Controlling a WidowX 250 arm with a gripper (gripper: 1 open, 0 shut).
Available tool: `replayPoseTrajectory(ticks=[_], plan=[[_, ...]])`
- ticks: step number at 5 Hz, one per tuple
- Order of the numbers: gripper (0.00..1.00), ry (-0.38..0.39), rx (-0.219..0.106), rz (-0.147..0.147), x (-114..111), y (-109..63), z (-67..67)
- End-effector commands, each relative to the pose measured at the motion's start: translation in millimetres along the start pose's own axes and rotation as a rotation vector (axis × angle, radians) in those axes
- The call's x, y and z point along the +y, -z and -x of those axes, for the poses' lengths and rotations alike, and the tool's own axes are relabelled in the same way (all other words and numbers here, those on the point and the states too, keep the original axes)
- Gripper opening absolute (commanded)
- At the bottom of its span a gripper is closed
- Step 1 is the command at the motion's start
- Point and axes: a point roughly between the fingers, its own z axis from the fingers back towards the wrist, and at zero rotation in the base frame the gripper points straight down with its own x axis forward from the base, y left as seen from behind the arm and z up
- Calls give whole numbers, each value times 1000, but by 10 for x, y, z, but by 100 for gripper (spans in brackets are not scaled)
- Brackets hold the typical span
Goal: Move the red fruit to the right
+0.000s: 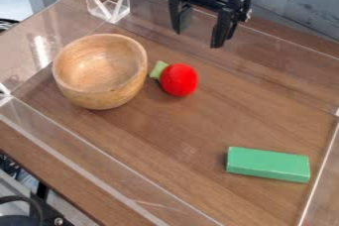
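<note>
A: The gripper (203,28) hangs at the top of the view, pointing down, its two black fingers (176,16) spread apart with nothing between them. We note it as empty.

B: Agreed. We log its position as behind the objects, above the far part of the wooden table (199,131), well apart from everything on the surface.

A: Object count. We see one red fruit (179,79), one wooden bowl (101,69), one green block (268,164).

B: Same count here. The red fruit is round, with a green leafy cap (158,70) on the side facing the bowl. It rests on the table near the middle, just beside the bowl's right rim. We cannot tell whether the cap touches the bowl.

A: The bowl sits upright on the left and looks empty inside.

B: The green block is flat and rectangular, lying in the near right corner, well apart from the fruit and the bowl.

A: We also record one clear plastic wall (79,161) running around the work area, with a folded clear piece (109,8) at the far left edge.

B: The gripper stands above and behind the fruit, slightly to its right, not touching it.
</note>
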Motion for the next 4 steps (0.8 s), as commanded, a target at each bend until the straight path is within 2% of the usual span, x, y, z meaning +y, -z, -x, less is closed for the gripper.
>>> replayPoseTrajectory(ticks=[1,2,3,4], plan=[[100,-59,24,6,24,104,1],[100,-120,47,11,64,220,2],[100,-55,42,11,225,379,-57],[100,20,24,29,346,507,-117]])
